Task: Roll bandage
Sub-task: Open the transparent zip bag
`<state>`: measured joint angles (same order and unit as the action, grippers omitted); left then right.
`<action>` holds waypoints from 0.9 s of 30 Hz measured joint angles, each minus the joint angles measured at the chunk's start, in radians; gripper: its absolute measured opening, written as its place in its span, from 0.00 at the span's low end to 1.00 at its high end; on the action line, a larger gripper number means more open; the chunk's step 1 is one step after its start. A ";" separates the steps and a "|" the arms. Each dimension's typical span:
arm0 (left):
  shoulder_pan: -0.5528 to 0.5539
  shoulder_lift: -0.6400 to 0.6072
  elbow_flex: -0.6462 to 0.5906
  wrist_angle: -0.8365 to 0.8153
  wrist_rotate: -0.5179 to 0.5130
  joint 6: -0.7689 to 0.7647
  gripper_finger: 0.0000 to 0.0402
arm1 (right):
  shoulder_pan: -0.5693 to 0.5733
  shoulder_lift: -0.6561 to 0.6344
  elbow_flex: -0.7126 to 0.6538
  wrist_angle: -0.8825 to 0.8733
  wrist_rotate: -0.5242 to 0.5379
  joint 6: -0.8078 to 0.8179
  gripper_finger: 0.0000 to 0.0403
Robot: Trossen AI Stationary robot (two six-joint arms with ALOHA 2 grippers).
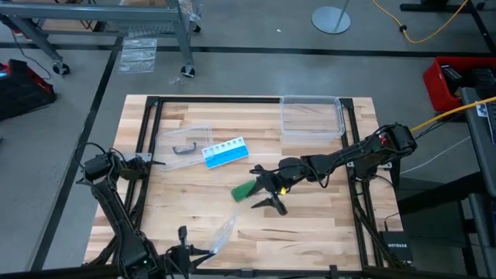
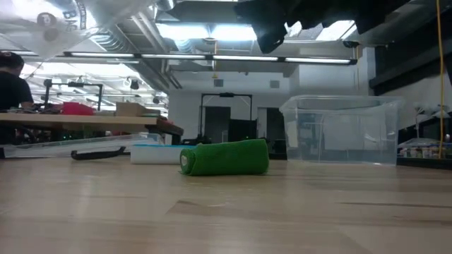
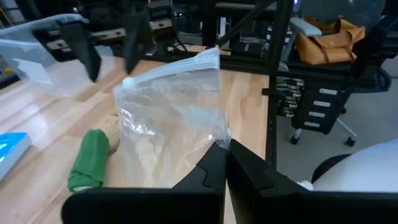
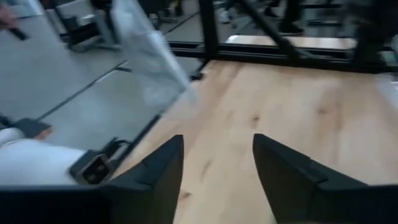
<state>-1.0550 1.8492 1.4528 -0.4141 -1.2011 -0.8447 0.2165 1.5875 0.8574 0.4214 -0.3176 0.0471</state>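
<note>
The green bandage [image 1: 243,190] lies rolled up on its side on the table, near the middle; it also shows in the low view [image 2: 226,156] and the left wrist view [image 3: 90,158]. My right gripper [image 1: 263,188] hangs open just right of and above the roll, touching nothing; its own wrist view [image 4: 217,168] shows only bare wood between the fingers. At the table's near edge, my left gripper [image 1: 206,248] is shut on a small clear plastic bag [image 3: 174,118]. My left gripper pinches the clear bag's edge [image 3: 219,142], opposite its zip strip [image 3: 186,62], between the two shut fingers. The bag stretches out ahead of the fingers, lifted clear of the table, its zip end farthest from them.
A clear plastic box [image 1: 311,116] stands at the far right. A blue and white pill organizer [image 1: 225,153] and a clear tray [image 1: 184,141] holding a dark object lie left of centre. A person [image 2: 10,81] sits in the room beyond.
</note>
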 joint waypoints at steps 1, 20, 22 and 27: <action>0.000 0.000 0.000 0.000 -0.006 0.001 0.00 | 0.002 0.000 0.000 0.001 -0.020 -0.001 0.51; 0.001 0.000 0.000 0.011 -0.016 0.028 0.00 | 0.051 0.141 0.000 0.237 0.115 -0.080 0.52; 0.001 0.000 0.000 0.011 -0.017 0.030 0.00 | 0.052 0.160 0.000 0.270 0.103 -0.080 0.52; 0.001 0.000 0.000 0.012 -0.016 0.031 0.00 | 0.052 0.168 0.000 0.303 0.063 -0.079 0.52</action>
<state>-1.0542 1.8492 1.4528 -0.4023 -1.2175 -0.8135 0.2687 1.7554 0.8570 0.7240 -0.2544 -0.0316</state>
